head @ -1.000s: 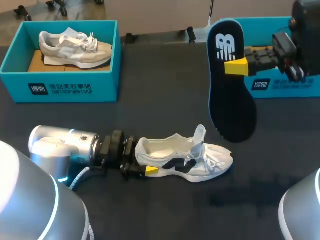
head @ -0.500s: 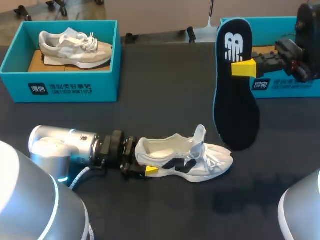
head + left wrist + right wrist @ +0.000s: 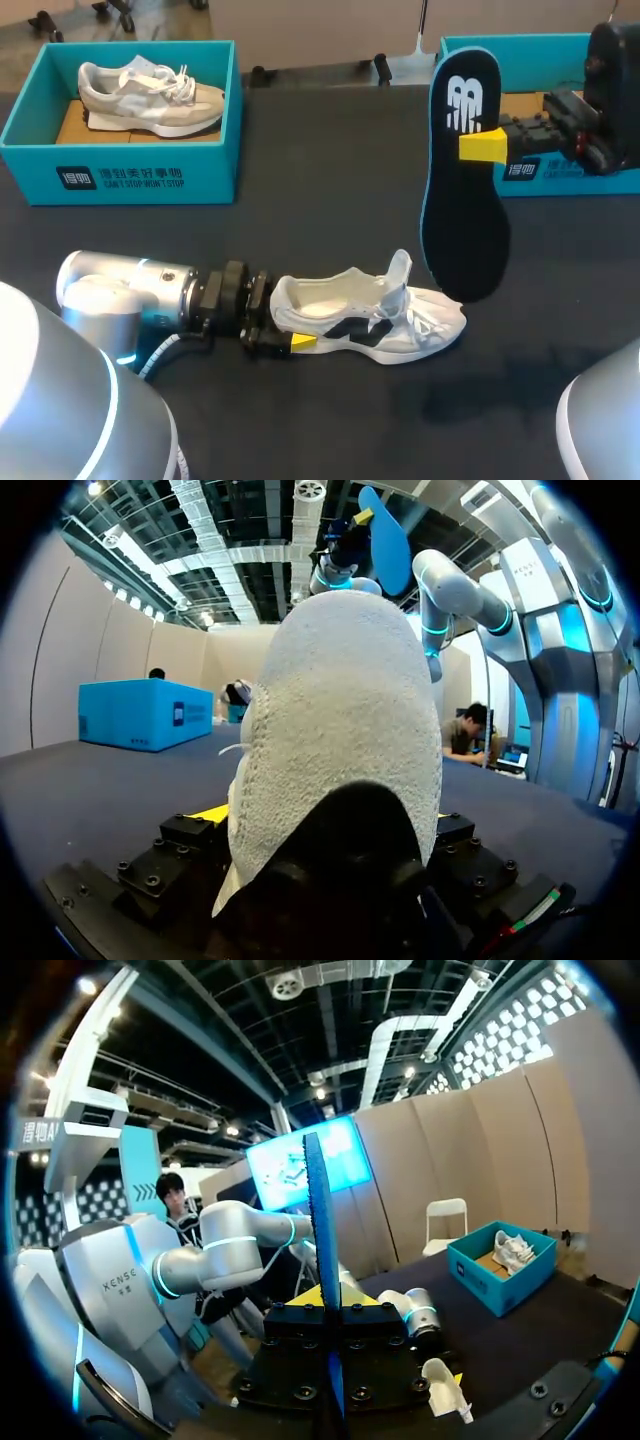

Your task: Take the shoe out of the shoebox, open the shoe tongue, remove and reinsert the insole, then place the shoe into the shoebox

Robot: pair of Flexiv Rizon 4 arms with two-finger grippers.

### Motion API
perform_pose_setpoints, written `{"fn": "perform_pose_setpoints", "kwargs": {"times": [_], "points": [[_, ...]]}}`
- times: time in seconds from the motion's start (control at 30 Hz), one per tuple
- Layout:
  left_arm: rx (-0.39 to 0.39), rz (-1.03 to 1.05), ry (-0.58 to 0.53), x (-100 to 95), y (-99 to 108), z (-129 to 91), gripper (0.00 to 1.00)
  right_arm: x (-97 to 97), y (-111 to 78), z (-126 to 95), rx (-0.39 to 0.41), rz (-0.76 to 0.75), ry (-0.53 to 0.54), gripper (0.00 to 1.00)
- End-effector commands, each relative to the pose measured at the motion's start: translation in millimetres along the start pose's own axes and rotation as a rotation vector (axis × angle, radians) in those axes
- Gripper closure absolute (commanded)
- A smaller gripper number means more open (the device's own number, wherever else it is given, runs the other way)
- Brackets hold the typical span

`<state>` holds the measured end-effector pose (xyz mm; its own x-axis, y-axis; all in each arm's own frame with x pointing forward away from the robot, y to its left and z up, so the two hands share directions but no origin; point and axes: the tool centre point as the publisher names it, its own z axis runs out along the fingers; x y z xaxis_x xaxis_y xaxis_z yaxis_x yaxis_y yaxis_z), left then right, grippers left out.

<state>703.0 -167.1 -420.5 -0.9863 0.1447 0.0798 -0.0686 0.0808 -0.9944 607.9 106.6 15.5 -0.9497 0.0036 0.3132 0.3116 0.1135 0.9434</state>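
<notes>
Starting on the left, the teal left shoebox (image 3: 130,180) is sitting at the back of the worktop (image 3: 330,150) with a second sneaker (image 3: 150,95) lying in it, and nothing is touching that one. Nearer the front, the left tool (image 3: 275,320) is open at the heel of the white sneaker (image 3: 370,320), which is lying on its side on the worktop with the toe pointing right. So I'm reading the "take it out of the box" step as done. The tongue (image 3: 400,268) is standing up and the opening is looking bare, so that step seems done too. Going right, the dark insole (image 3: 462,170) is hanging in the air above and just beyond the toe, heel end up, completely out of the shoe. The right tool (image 3: 480,145) is pinching it near the heel end. Behind that arm, the right shoebox (image 3: 545,175) is waiting at the far edge, mostly hidden. My guess is we're around halfway: the insole is out but not yet going back in, and after that the sneaker is needing to be boxed.
</notes>
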Motion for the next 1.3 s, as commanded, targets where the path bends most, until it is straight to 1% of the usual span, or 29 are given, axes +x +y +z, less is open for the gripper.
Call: {"fn": "perform_pose_setpoints", "kwargs": {"times": [0.03, 0.33, 0.6, 0.67, 0.83, 0.87, 0.93, 0.97, 1.07, 1.1, 1.13, 1.3], "points": [[-0.006, 0.008, -0.026, -0.1, 7, -4, 0.00, -1.2, 0.6, 2, 0.002, 0.001, 0.000, 1.00], [-0.024, 0.000, -0.024, 5.6, 1, -17, 0.00, -1.2, 0.6, 2, 0.002, 0.001, 0.000, 1.00], [-0.088, 0.012, -0.044, 7.2, -4, -28, 0.00, -1.2, 0.6, 2, 0.002, 0.001, 0.000, 1.00], [-0.093, 0.000, -0.034, 9.4, -5, -31, 0.00, -1.2, 0.6, 2, 0.002, 0.001, 0.000, 1.00], [-0.170, -0.028, -0.045, 10.7, -6, -41, 0.00, -1.2, 0.6, 2, 0.002, 0.001, 0.000, 1.00], [-0.170, -0.053, -0.042, 11.5, -7, -43, 0.00, -1.2, 0.6, 2, 0.002, 0.001, 0.000, 1.00], [-0.221, -0.040, -0.064, 12.8, -10, -48, 0.00, -1.2, 0.6, 2, 0.002, 0.001, 0.000, 1.00], [-0.234, -0.055, -0.057, 13.6, -12, -51, 0.00, -1.2, 0.6, 2, 0.002, 0.001, 0.000, 1.00], [-0.320, -0.043, -0.075, 15.6, -16, -58, 0.00, -1.2, 0.6, 2, 0.002, 0.001, 0.000, 1.00], [-0.355, -0.034, -0.077, 16.2, -18, -61, 0.00, -1.2, 0.6, 2, 0.002, 0.001, 0.000, 1.00], [-0.410, 0.000, -0.094, 16.6, -19, -66, 0.00, -1.2, 0.6, 2, 0.002, 0.001, 0.000, 1.00], [-0.410, 0.000, -0.094, 16.6, -19, -66, 0.00, -1.2, 0.6, 2, 0.002, 0.001, 0.000, 1.00]]}}
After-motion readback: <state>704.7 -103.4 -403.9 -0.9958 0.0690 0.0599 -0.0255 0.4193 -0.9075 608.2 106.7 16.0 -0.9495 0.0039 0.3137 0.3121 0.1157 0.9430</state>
